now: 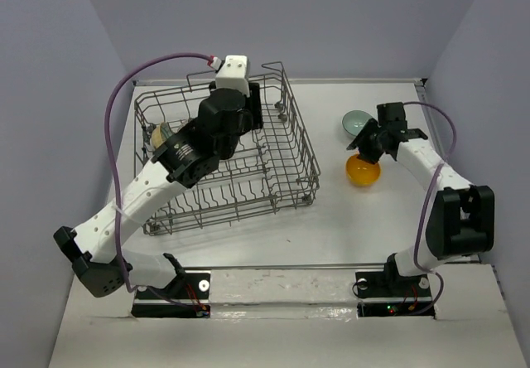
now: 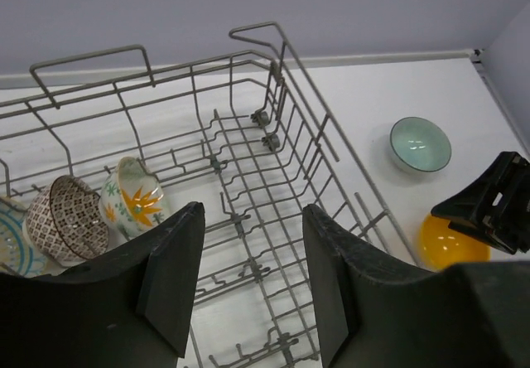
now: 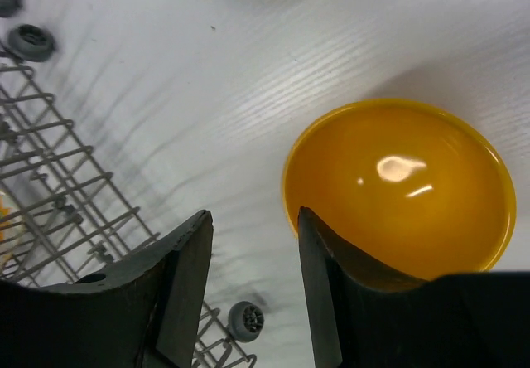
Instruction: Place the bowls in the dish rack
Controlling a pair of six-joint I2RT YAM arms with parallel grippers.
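Three bowls sit in the dish rack [image 1: 300, 140], tilted on edge among the tines at its left side. The left wrist view shows a brown-speckled bowl [image 2: 68, 219], a white bowl with green-orange leaf pattern [image 2: 137, 198] just beside it, and a third bowl [image 2: 8, 244] cut by the frame edge, its pattern hard to read.

Two bowls lie outside the rack on the bench [image 1: 373, 227], to its right. The pale teal bowl [image 1: 356, 122] sits upright, farther back. The orange-yellow bowl [image 1: 363, 171] sits upright nearer the arms, the two close but apart.

Left gripper [image 2: 252, 215]: jaws spread, nothing between them, held above the rack's wire floor near its middle.

Right gripper [image 3: 252, 217]: jaws spread, holding nothing, low over the bench at the orange-yellow bowl's rack-side edge. One finger [image 3: 339, 302] overlaps the bowl's rim in the wrist view and the other stands over bare bench. Whether the finger touches the rim I cannot tell. Rack wires and small wheels show just beside it.
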